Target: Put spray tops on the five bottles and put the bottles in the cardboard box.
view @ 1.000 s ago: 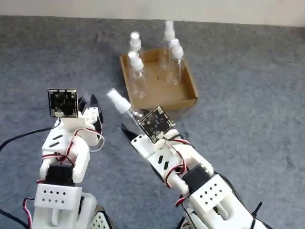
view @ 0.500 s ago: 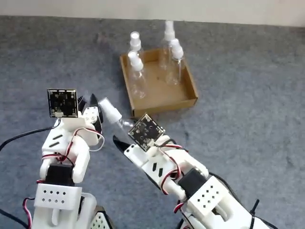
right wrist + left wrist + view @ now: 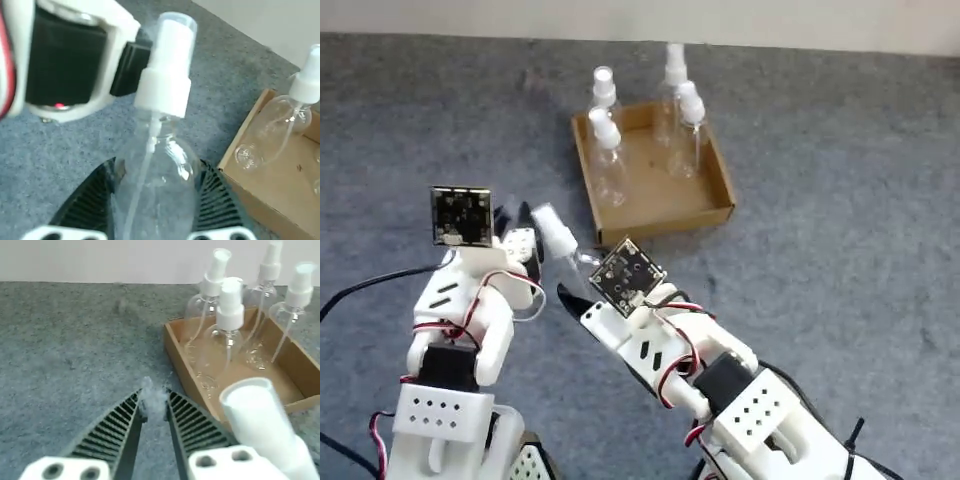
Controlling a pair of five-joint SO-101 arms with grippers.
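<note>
Beside left end effector (image 3: 513, 212), clamped bottle (image 3: 580, 259), box (image 3: 665, 222) behind

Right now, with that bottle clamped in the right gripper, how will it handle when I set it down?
The bottle looks clear and empty, so probably light. Its rounded, glossy body may slip or twist in the right gripper. With the tall spray top it seems top-heavy, likely to tip if released tilted in the cardboard box.
</note>
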